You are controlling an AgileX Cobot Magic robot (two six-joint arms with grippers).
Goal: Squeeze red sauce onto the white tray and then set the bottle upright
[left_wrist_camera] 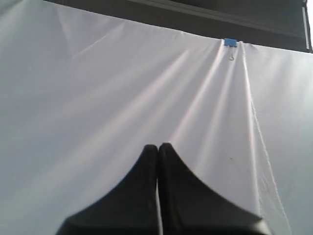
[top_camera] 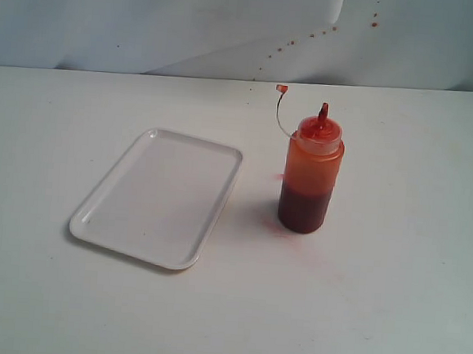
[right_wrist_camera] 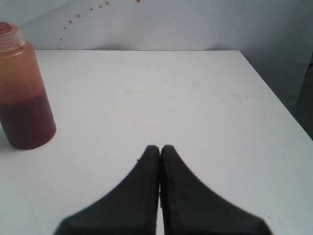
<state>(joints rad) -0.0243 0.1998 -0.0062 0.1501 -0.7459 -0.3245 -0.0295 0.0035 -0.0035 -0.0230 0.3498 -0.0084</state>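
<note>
The bottle stands upright on the white table, right of centre in the exterior view, its red nozzle up and its small cap dangling from a thin strap. To its left lies the white tray, flat; I see no blob of red sauce on it. In the right wrist view the bottle stands well off to the side of my right gripper, which is shut on nothing. My left gripper is shut too, facing only a white cloth backdrop. Neither gripper shows in the exterior view.
Faint pinkish smears mark the table beside the bottle's base. Red specks dot the white backdrop behind. A blue clip holds the cloth in the left wrist view. The table's far edge and right corner show in the right wrist view.
</note>
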